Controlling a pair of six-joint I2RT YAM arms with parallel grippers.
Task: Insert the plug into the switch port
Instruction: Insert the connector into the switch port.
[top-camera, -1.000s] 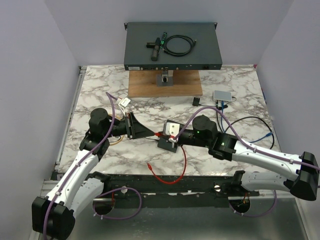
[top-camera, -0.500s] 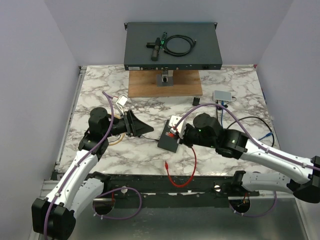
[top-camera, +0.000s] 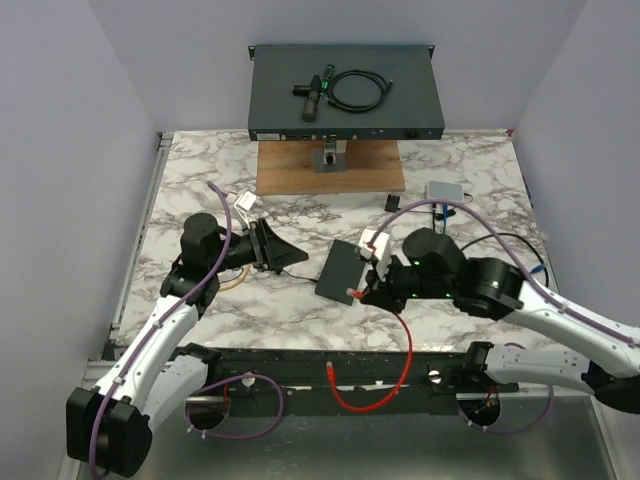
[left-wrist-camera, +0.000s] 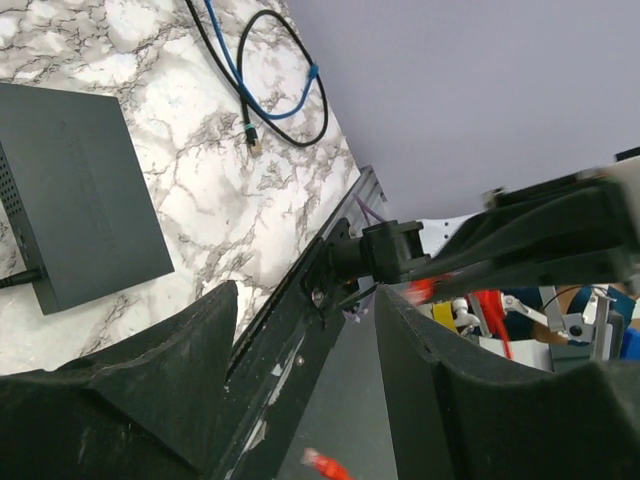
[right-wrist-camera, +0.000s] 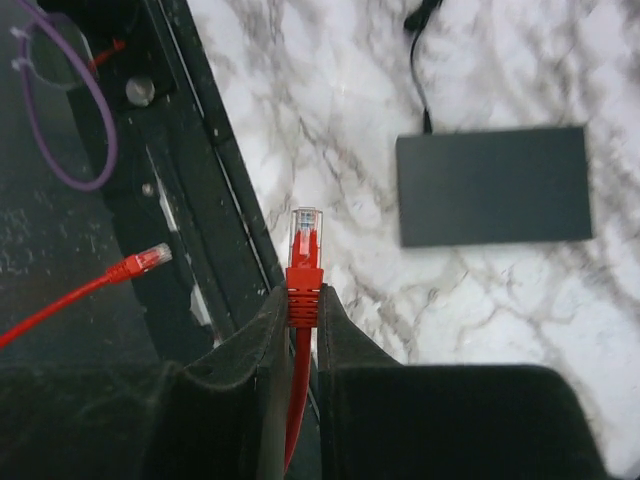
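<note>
The small dark switch (top-camera: 341, 271) lies flat on the marble in the middle; it also shows in the right wrist view (right-wrist-camera: 490, 186) and the left wrist view (left-wrist-camera: 80, 190). My right gripper (top-camera: 358, 296) is shut on the red plug (right-wrist-camera: 305, 250), held just off the switch's near right corner, clip end pointing away from the fingers. The red cable (top-camera: 385, 385) loops down over the front rail to its free end (top-camera: 331, 369). My left gripper (top-camera: 298, 259) is open and empty, just left of the switch.
A large rack switch (top-camera: 345, 90) with a coiled black cable stands at the back on a wooden stand (top-camera: 330, 168). A small grey box (top-camera: 446, 190), black and blue cables (top-camera: 520, 272) lie at the right. The black front rail (right-wrist-camera: 200, 200) is below.
My right gripper has swung right and towards the front edge with the red plug. The red cable's loop has dropped over the front rail. The left gripper has hardly moved.
</note>
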